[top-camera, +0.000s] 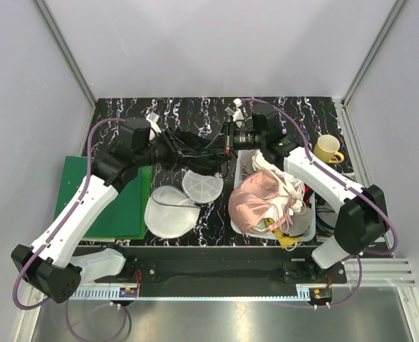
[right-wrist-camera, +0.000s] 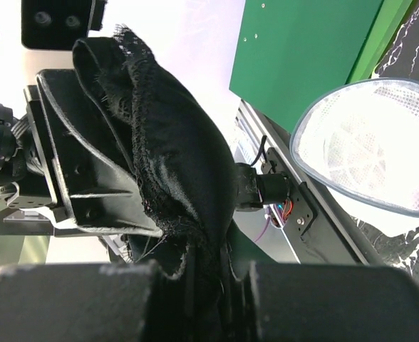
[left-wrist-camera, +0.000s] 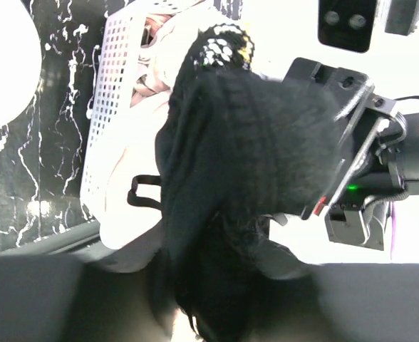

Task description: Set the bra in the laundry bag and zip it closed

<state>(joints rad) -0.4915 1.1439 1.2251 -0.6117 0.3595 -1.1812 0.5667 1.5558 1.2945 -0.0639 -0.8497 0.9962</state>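
Top: bra (top-camera: 195, 149) hangs stretched between both arms over tabletop (top-camera: 195, 110), just beyond the open laundry bag (top-camera: 168, 214). Left wrist: bra sits between left jaws, can't tell if clamped. Right wrist: right jaws pinched tight on bra.

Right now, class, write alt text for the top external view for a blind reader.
A black bra is held stretched between the left gripper and right gripper above a black marbled table. Near it lies an open white mesh laundry bag, with a green board to its left and a white basket of pink clothing to its right.
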